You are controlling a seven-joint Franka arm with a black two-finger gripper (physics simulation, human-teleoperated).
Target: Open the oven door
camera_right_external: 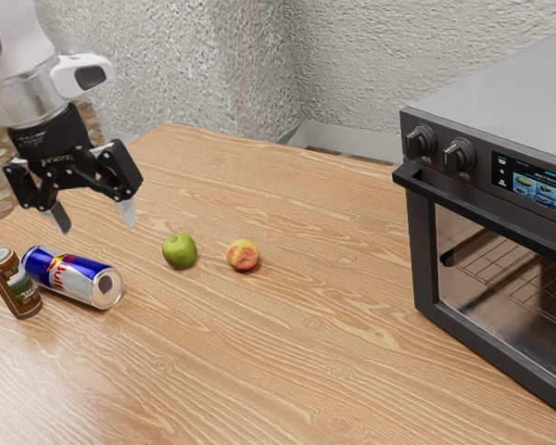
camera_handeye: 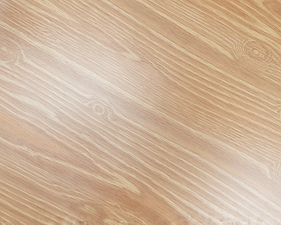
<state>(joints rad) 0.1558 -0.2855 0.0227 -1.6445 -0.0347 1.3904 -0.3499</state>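
The tool [camera_right_external: 94, 215] hung wide and empty at the exterior view's nine o'clock, and the shut oven door [camera_right_external: 424, 250] stood well apart at three o'clock.

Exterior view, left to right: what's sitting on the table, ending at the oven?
Brown can → blue-and-silver Red Bull can → green fruit → yellow-and-red fruit → oven.
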